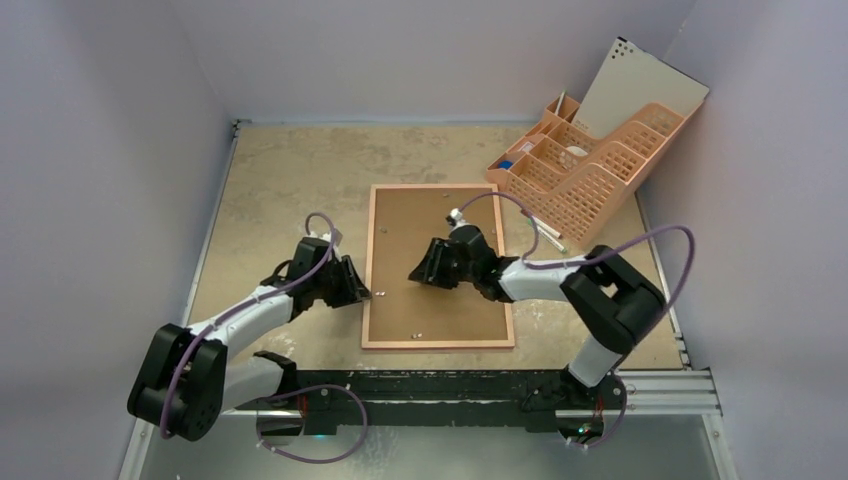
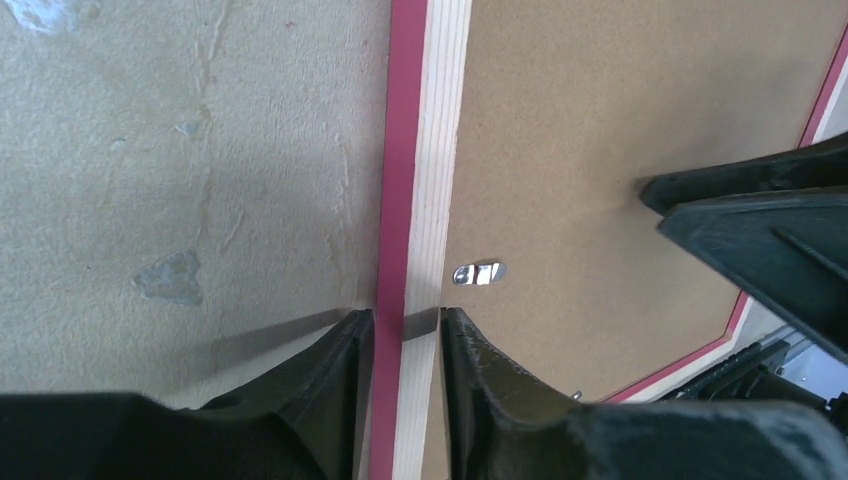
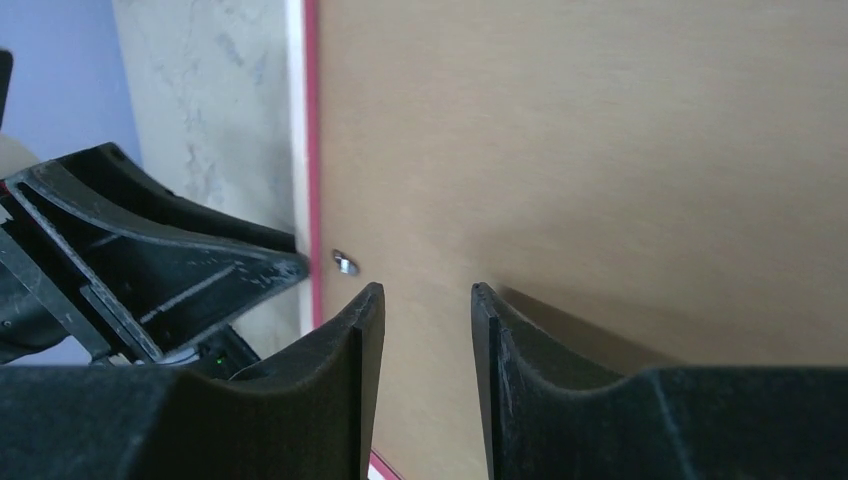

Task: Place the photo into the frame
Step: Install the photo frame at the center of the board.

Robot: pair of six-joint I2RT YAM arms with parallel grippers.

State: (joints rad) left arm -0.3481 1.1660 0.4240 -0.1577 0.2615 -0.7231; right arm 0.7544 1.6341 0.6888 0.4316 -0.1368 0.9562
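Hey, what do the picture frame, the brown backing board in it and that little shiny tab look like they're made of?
The frame looks like pale wood: fine straight grain on its back, with a smooth pink painted edge. The backing board is likely hardboard or fibreboard: flat, matte brown, faintly speckled. The tab seems metal: bright, mirror-like glints.

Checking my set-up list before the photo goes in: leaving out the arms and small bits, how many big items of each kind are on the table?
frame: 1
backing board: 1
desk organiser: 1
pale panel standing behind the organiser: 1
Total: 4
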